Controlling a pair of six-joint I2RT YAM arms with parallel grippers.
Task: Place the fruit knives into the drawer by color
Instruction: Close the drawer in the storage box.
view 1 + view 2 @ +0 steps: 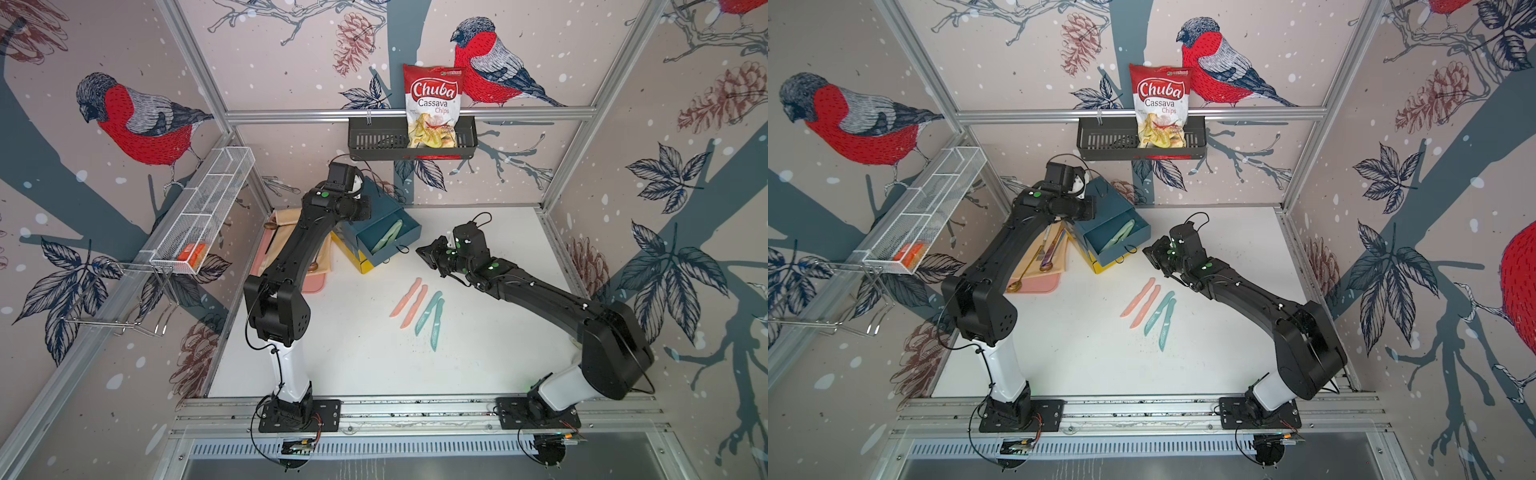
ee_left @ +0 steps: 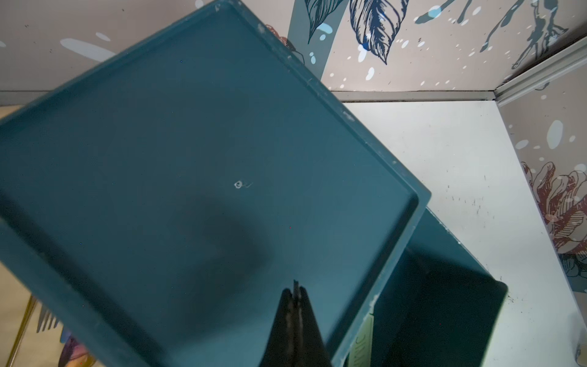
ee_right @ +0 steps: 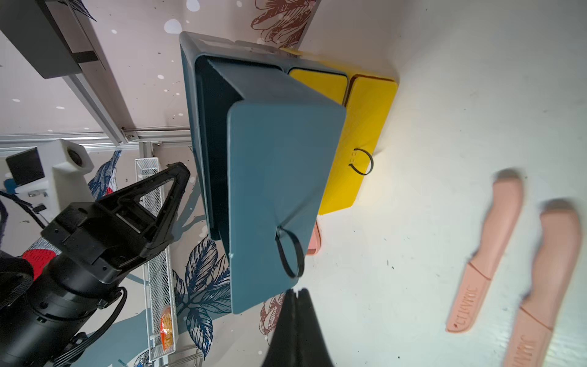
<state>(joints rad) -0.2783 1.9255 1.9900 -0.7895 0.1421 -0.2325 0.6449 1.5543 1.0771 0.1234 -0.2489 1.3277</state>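
Observation:
The drawer (image 1: 376, 224) (image 1: 1106, 224) stands at the back, its dark teal top drawer (image 3: 279, 190) pulled out with pale green fruit knives (image 1: 386, 237) (image 1: 1119, 237) inside. Two salmon-pink knives (image 1: 409, 299) (image 3: 495, 248) and two teal-blue knives (image 1: 432, 320) (image 1: 1163, 318) lie side by side on the white table. My left gripper (image 2: 296, 287) (image 3: 179, 176) is shut, empty, over the chest's teal top (image 2: 190, 159). My right gripper (image 3: 297, 292) (image 1: 420, 251) is shut, empty, just short of the open drawer's black ring pull (image 3: 290, 254).
A pink tray (image 1: 1034, 286) with a cloth and metal cutlery lies left of the chest, under my left arm. A black wall basket (image 1: 374, 143) holds a chips bag (image 1: 434, 104). A white mesh shelf (image 1: 208, 208) and a wire rack (image 1: 116, 324) hang on the left wall.

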